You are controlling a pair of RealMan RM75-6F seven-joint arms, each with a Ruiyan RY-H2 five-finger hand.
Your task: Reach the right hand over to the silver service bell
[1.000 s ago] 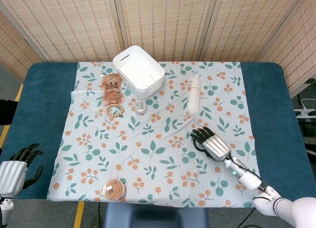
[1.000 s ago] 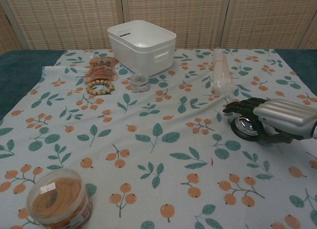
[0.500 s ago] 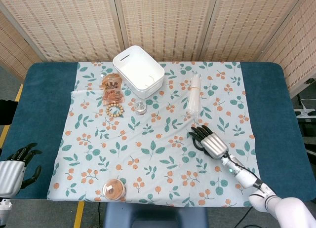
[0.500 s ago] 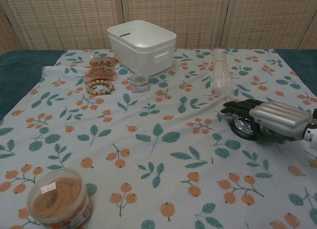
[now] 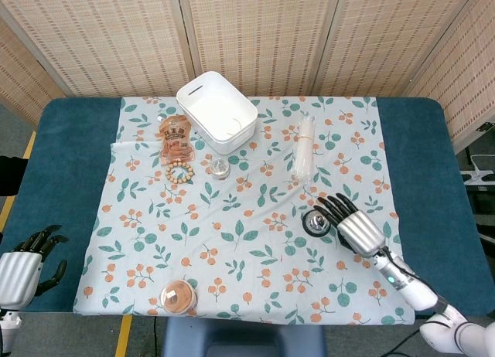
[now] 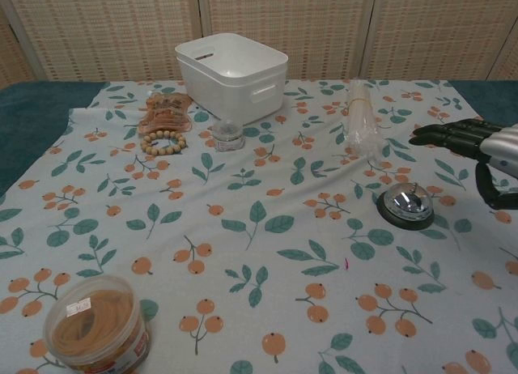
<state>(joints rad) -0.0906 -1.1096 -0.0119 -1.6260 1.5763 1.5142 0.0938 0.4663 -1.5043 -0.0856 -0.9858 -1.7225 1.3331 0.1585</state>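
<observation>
The silver service bell (image 5: pixel 315 222) (image 6: pixel 405 203), a shiny dome on a black base, stands on the floral cloth at the right, uncovered. My right hand (image 5: pixel 356 225) (image 6: pixel 486 147) hovers just right of it and raised above the cloth, fingers spread, holding nothing and not touching the bell. My left hand (image 5: pixel 23 268) rests off the table's front left corner, fingers loosely curled, empty; only the head view shows it.
A white bin (image 5: pixel 217 110) stands at the back. Nearby lie a snack packet (image 5: pixel 176 137), a bead bracelet (image 5: pixel 179 172) and a small jar (image 5: pixel 220 168). A clear bag of sticks (image 5: pixel 305 151) lies behind the bell. A tub of rubber bands (image 6: pixel 98 325) sits front left.
My right hand, which lay over the bell, has lifted and moved off to the right, so the bell now shows fully. The left hand has not moved.
</observation>
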